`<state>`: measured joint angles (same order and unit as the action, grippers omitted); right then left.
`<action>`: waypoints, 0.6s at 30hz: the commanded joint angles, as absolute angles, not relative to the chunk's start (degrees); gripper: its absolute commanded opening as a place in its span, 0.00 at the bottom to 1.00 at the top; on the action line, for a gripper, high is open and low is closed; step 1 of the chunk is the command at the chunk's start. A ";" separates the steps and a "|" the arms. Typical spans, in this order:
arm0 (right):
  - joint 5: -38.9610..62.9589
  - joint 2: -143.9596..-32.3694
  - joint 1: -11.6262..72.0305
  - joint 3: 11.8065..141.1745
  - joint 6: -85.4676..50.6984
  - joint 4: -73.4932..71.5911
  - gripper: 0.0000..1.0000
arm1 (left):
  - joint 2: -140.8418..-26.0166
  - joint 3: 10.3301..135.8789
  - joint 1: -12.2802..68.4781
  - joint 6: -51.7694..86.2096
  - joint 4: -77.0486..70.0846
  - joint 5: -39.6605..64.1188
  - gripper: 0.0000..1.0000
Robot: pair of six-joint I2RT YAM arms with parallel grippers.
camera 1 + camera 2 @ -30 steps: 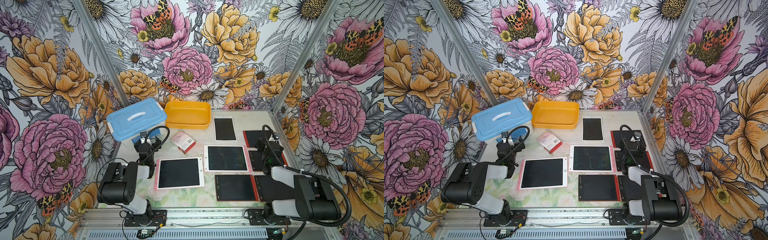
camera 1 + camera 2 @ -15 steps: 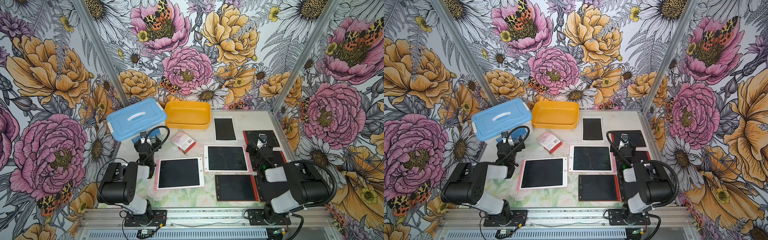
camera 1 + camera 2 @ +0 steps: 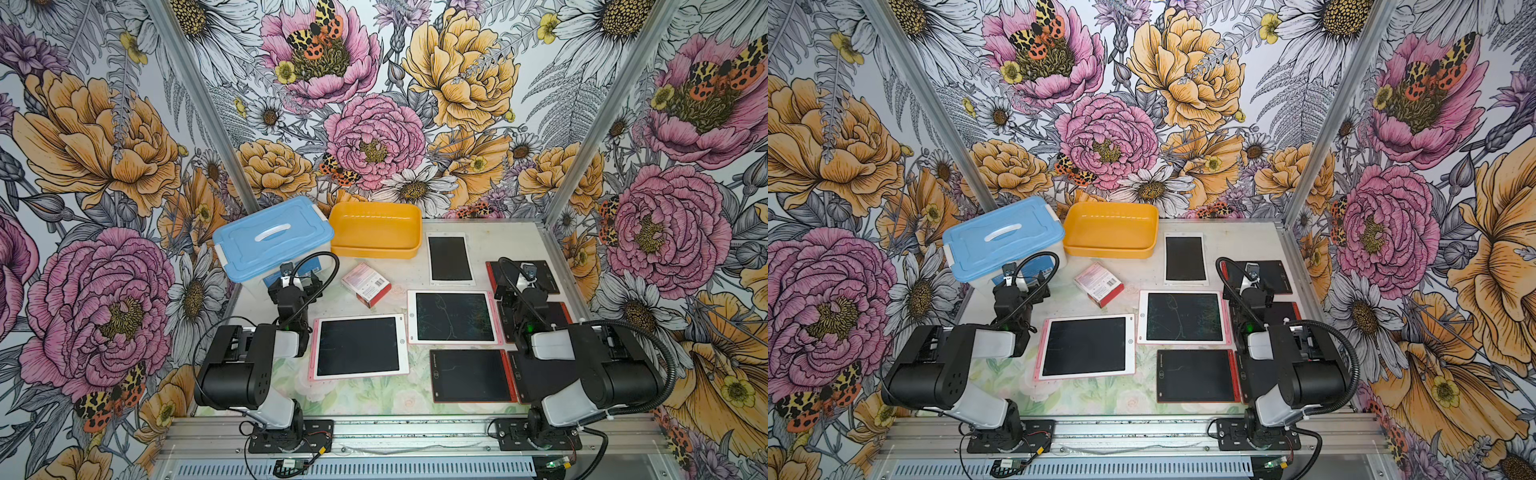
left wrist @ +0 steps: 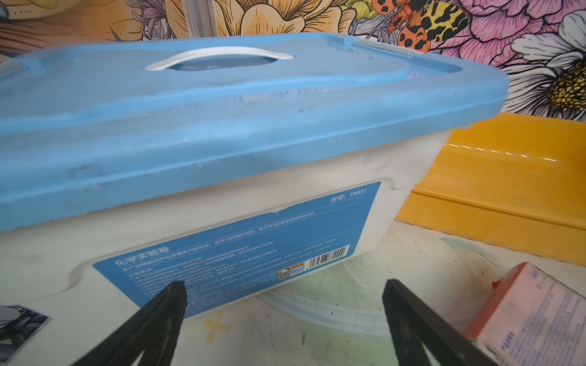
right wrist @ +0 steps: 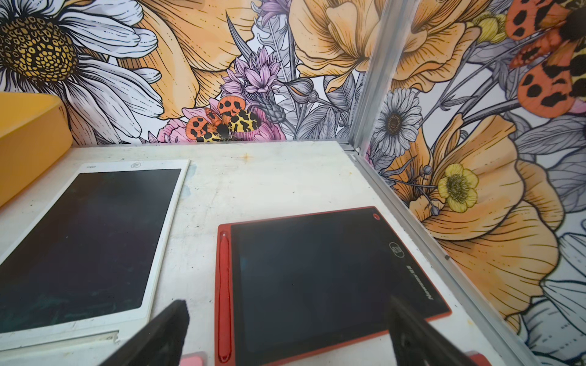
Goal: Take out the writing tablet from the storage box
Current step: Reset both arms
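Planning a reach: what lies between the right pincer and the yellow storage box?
A white-framed writing tablet lies flat between right pincer and storage box; both top views show it.

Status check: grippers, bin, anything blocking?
Open and empty: left gripper facing blue-lid box, right gripper over red tablet. Bin shows no tablet inside. Nothing blocks the bin.

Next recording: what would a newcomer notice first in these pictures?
Loud floral wallpaper covers all three walls. Dark-screened writing tablets lie flat across the middle and right of the table. At the back, the yellow storage box sits empty beside a blue-lidded box.
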<state>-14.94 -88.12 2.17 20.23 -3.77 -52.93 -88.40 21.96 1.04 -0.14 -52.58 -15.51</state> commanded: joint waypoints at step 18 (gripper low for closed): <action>-15.01 -88.15 2.02 20.91 -4.11 -53.30 1.00 | -88.46 21.28 0.70 0.64 -53.95 -12.99 0.99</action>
